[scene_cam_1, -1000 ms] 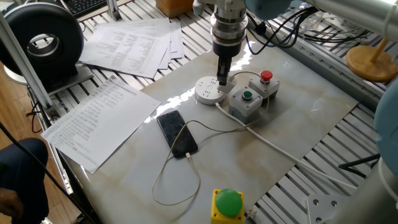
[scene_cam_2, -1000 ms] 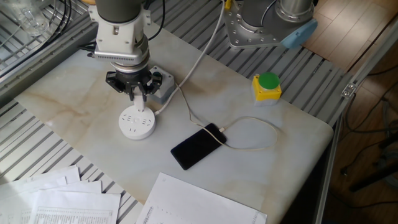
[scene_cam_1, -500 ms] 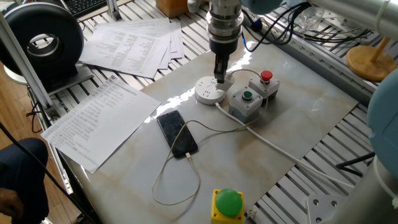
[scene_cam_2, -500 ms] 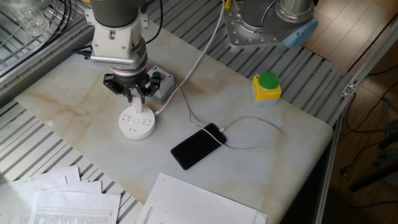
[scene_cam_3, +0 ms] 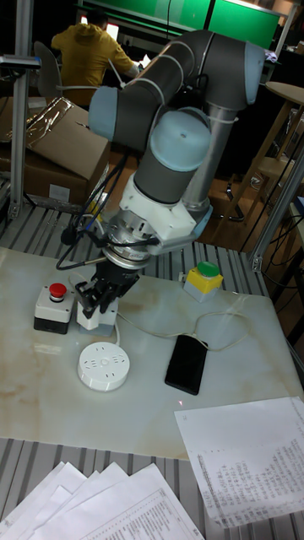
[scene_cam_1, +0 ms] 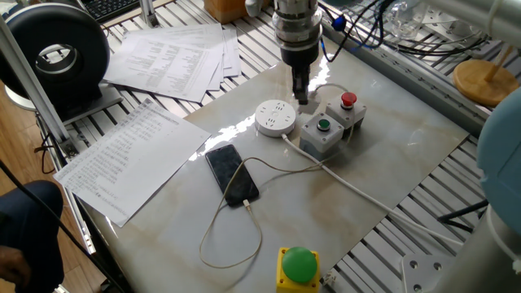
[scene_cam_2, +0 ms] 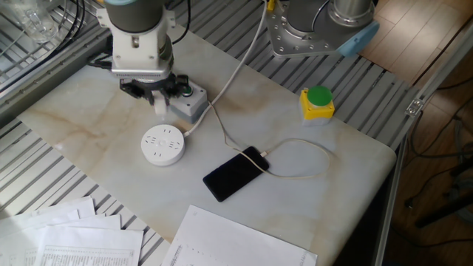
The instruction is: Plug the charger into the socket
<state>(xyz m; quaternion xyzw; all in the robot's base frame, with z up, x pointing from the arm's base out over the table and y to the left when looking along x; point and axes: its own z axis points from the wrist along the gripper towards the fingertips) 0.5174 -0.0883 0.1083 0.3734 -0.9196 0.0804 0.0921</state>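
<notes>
The pale marbled tabletop [scene_cam_2: 89, 125] rests on a frame of grey metal slats [scene_cam_1: 456, 175]. Off the table's edge lies a wooden floor [scene_cam_2: 414, 33]. Behind the bench, cardboard boxes [scene_cam_3: 59, 148] are stacked, and a person in a yellow hoodie [scene_cam_3: 84, 55] sits before green-lit screens [scene_cam_3: 203, 17].

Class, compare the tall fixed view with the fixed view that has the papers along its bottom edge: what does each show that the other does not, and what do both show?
Only the tall view shows the grey box with the red button and a person in yellow behind. Only the other fixed view shows the green button on the grey box near the gripper. Both show the socket, its top bare, the black phone, the yellow box with the green dome and the papers.
</notes>
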